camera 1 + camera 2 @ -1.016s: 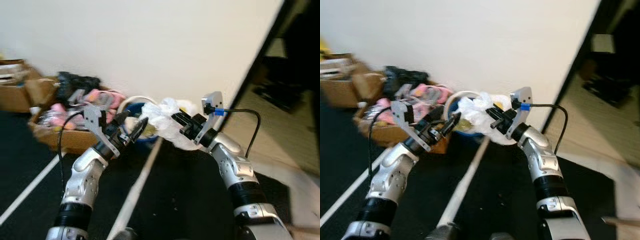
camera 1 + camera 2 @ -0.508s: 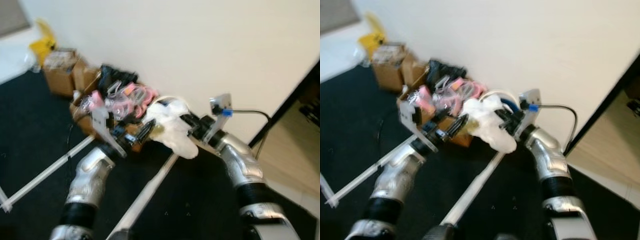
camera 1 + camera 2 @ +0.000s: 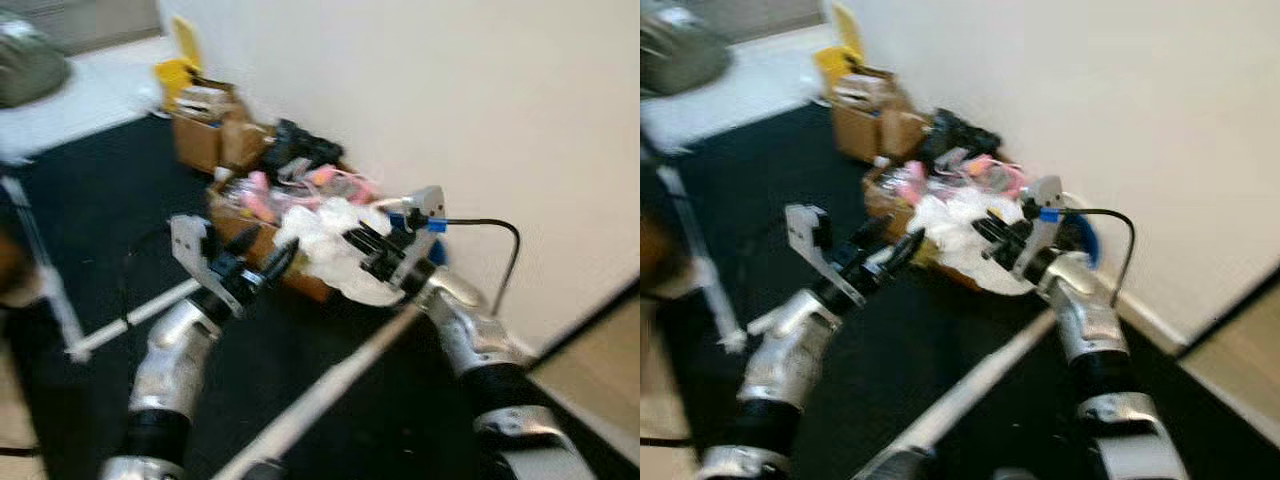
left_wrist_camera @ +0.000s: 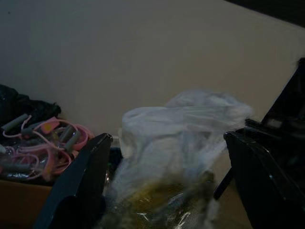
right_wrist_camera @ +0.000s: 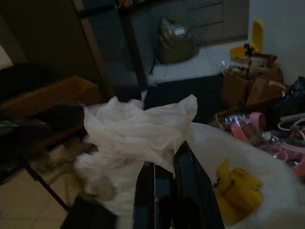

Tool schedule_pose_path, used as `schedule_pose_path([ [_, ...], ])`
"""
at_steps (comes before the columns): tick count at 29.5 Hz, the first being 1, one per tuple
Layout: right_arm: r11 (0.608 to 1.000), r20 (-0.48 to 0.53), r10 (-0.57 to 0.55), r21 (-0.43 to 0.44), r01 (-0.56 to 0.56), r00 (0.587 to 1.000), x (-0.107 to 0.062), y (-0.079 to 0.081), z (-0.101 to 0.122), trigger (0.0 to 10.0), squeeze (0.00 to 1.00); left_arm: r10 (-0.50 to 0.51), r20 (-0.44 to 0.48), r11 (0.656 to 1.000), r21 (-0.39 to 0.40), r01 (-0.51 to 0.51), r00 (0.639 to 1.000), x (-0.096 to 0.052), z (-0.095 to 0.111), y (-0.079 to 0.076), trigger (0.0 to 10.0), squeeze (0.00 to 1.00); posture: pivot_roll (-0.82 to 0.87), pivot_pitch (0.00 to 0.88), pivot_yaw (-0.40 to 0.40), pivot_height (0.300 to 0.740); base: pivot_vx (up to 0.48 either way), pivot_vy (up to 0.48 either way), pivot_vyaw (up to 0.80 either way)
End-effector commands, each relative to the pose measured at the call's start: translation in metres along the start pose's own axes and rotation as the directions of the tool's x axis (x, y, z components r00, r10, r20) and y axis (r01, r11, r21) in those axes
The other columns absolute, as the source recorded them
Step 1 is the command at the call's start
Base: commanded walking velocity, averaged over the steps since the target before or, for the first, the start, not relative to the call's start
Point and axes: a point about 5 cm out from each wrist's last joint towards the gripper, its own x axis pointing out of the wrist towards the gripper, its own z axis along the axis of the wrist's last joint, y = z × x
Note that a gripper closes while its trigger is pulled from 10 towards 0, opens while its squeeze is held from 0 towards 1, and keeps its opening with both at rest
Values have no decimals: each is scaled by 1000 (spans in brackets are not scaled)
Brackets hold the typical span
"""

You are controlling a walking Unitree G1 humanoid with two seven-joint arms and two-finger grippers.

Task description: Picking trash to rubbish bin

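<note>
A crumpled white plastic bag (image 3: 325,248) with yellow scraps inside (image 5: 236,193) hangs in the air before me. My right gripper (image 3: 360,250) is shut on its gathered top, and in the right wrist view the fingers (image 5: 190,191) pinch the film. My left gripper (image 3: 258,262) is open just left of the bag. In the left wrist view its two fingers (image 4: 78,183) stand wide apart with the bag (image 4: 176,143) beyond them. A blue bin's edge (image 3: 1092,240) peeks out behind my right wrist by the wall.
A cardboard box (image 3: 300,280) of pink and grey items (image 3: 330,185) sits by the wall under the bag. More boxes (image 3: 215,135) and a yellow object (image 3: 185,55) lie farther left. A white tape strip crosses the black floor. A white tape strip lies at left.
The whole picture has swung, so the camera turned; the boxes and wall have shifted. Both arms keep the same pose, with the bag still in my right gripper.
</note>
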Motion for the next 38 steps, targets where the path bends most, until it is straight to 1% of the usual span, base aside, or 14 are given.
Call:
schedule_pose_path([
  [1,1000,-2,10,1,-10,1000,3,3,-1,10000,0,20,-19,1000,2,-19,1000,-6,-3,4,10000,0,4,0,-23,740,0,0,712],
  [38,1000,-19,6,4,-6,1000,2,2,-9,10000,0,29,-19,999,-14,-29,999,-7,-8,7,10000,0,3,0,-31,740,0,0,712],
])
